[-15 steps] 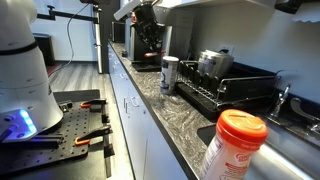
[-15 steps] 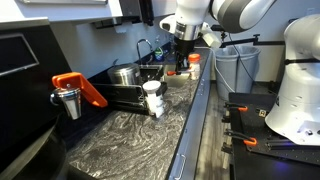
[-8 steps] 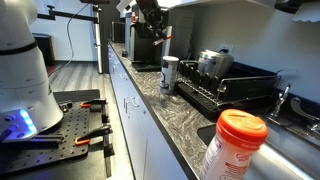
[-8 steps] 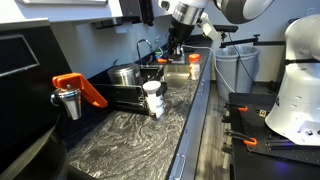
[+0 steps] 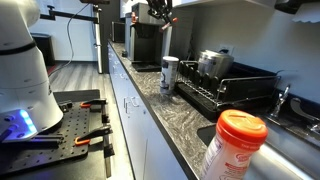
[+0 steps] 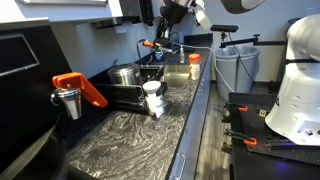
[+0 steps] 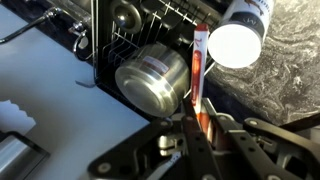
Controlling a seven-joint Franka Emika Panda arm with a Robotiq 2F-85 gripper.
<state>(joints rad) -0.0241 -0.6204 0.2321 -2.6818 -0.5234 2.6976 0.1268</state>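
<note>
The gripper [image 7: 200, 138] hangs high above the counter [image 7: 290, 90], its jaws pinching a red and white marker [image 7: 199, 75] that runs toward 12 o'clock in the wrist view. Below it, a steel pot [image 7: 150, 78] sits in the rack [image 7: 105, 50] at 10 o'clock. A white-lidded cup [image 7: 235, 45] shows at 1 o'clock.

a steel pot [image 5: 213, 63] sits in the dish rack [image 5: 252, 82].
</note>
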